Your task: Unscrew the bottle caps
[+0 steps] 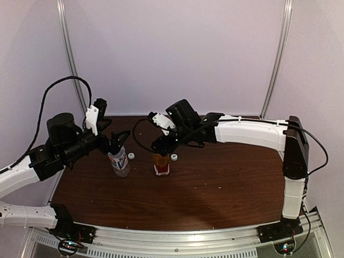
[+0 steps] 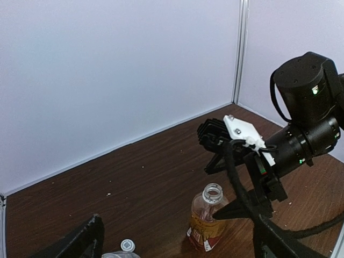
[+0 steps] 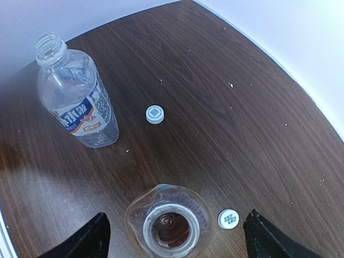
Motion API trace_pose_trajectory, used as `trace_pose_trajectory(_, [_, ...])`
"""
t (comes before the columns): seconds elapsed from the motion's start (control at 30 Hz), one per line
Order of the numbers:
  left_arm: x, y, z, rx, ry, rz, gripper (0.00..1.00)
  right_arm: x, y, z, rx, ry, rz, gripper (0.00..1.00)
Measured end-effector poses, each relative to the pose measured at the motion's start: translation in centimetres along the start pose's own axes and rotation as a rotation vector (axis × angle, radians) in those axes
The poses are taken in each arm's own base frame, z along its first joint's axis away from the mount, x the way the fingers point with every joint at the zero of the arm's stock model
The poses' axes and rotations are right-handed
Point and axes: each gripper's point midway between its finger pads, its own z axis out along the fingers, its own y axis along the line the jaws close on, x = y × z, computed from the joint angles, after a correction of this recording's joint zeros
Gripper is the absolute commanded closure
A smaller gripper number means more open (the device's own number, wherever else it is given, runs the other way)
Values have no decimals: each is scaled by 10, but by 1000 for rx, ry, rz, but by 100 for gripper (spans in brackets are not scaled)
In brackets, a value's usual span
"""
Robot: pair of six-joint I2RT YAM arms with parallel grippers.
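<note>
Both bottles stand upright with open necks. The colourless bottle point(image 1: 119, 162) with the blue-and-white label shows in the right wrist view point(image 3: 80, 97); only its top edge shows in the left wrist view point(image 2: 119, 255). Its white cap point(image 1: 131, 156) lies on the table beside it point(image 3: 155, 114) point(image 2: 127, 245). The amber bottle point(image 1: 161, 164) with the red-yellow label point(image 2: 208, 217) sits under my right gripper point(image 3: 169, 226). Its white cap point(image 1: 174, 157) lies just right of it point(image 3: 228, 219). My left gripper point(image 1: 115, 144) point(image 2: 177, 250) is open over the colourless bottle. My right gripper point(image 1: 161, 145) point(image 3: 176, 217) is open and straddles the amber bottle's neck without touching.
The dark wooden table point(image 1: 215, 188) is walled by white panels at the back and sides. The right arm's wrist and cable point(image 2: 301, 123) hang close above the amber bottle. A black cable loops off the left arm point(image 1: 54, 91).
</note>
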Motion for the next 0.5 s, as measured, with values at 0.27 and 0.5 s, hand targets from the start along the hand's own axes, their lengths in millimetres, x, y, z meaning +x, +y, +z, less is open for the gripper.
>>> trace_pose_trajectory(0.27, [2,14,-5,-79,50,24,2,-11,-9,-45,9,-63,50,0])
trace_pose_trajectory(0.5, [0,33,-10,-184,77,48,2,-13,-58,-96,86,-131,158,0])
